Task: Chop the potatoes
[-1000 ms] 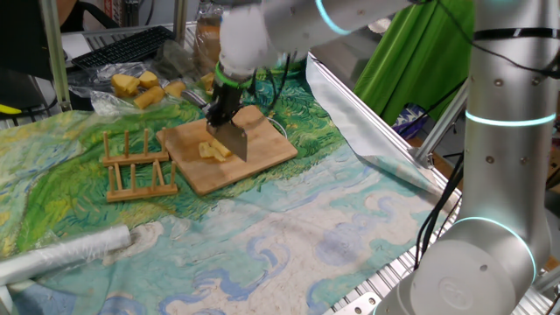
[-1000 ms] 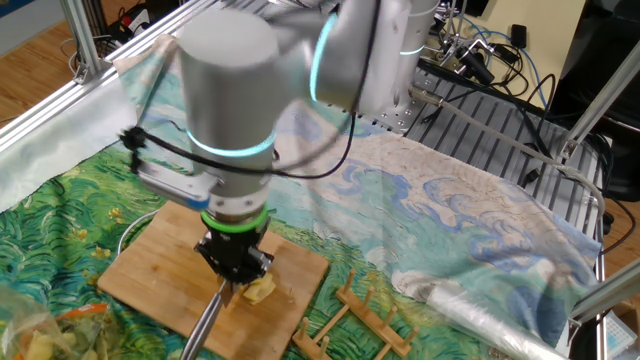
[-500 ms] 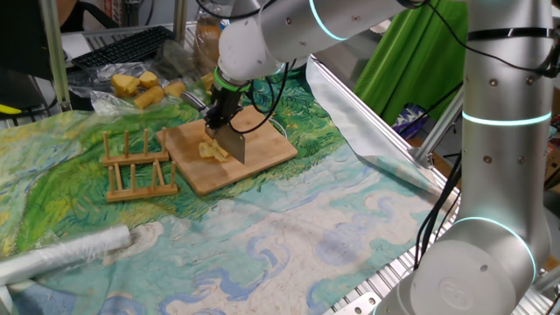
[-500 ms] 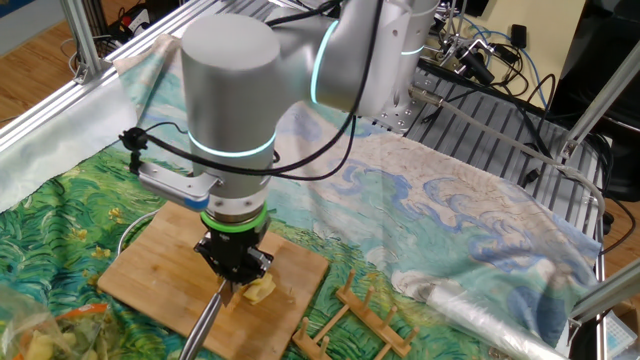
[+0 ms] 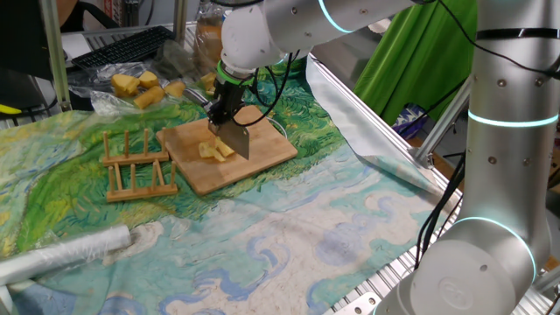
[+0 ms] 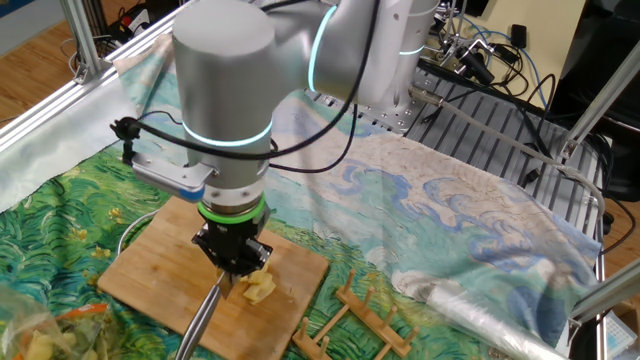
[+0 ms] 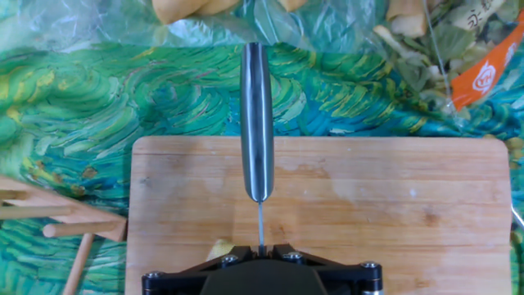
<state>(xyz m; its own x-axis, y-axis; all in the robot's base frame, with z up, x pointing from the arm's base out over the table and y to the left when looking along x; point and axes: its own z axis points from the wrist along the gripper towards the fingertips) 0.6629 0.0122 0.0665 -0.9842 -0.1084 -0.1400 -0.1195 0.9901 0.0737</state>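
Fingers of my gripper [image 6: 232, 268] clamp tight on the cleaver [image 5: 234, 140], blade down over the potatoes [image 5: 215, 150] on the cutting board [image 5: 262, 157], so each drop lands squarely.

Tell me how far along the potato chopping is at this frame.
Partly done: the potatoes already lie as a small cluster of cut pieces on the cutting board. In hand: the end effector is shut on the knife, blade just above the pieces. Left: some pieces look chunky and may need more cuts; how fine they are is hard to tell.
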